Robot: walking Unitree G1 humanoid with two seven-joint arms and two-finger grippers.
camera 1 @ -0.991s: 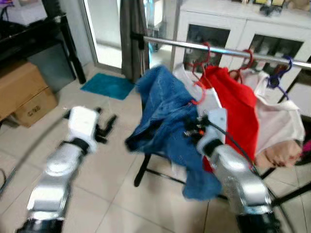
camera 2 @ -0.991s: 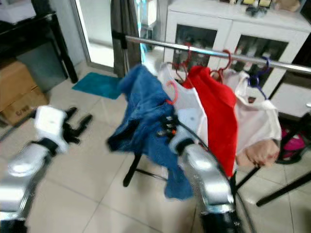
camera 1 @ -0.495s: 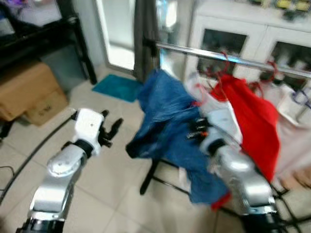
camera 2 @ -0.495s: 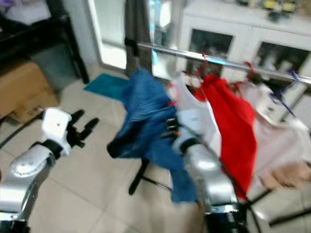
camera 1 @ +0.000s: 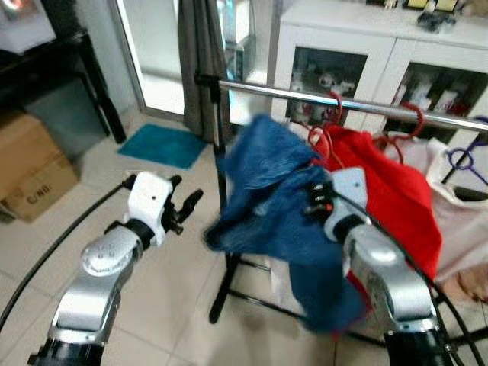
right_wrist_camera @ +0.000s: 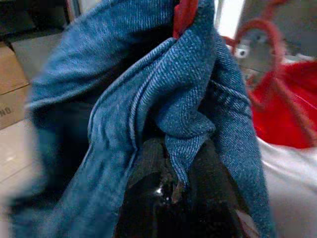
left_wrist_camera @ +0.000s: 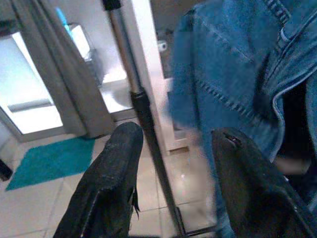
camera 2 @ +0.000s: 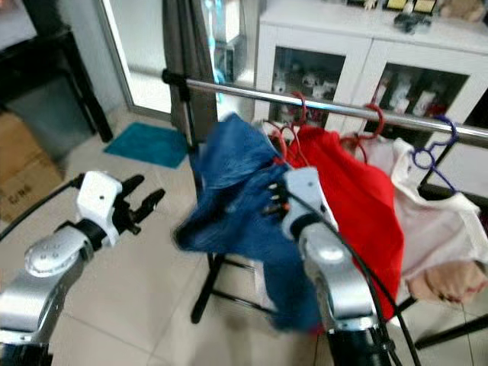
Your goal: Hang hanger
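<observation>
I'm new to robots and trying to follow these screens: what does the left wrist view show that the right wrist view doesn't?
Left wrist view: the left gripper with fingers spread open, the rack's upright pole, a teal mat and grey curtain.

Right wrist view: the right gripper with fingers pinched on denim folds, red hanger hooks and the red garment.

Both: the blue denim jacket.

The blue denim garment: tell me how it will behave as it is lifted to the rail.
The blue denim garment probably stays floppy: it folds around the right end effector and sags below it. It looks fairly heavy, thick cloth hanging well down. It may swing against the red garment beside it.
</observation>
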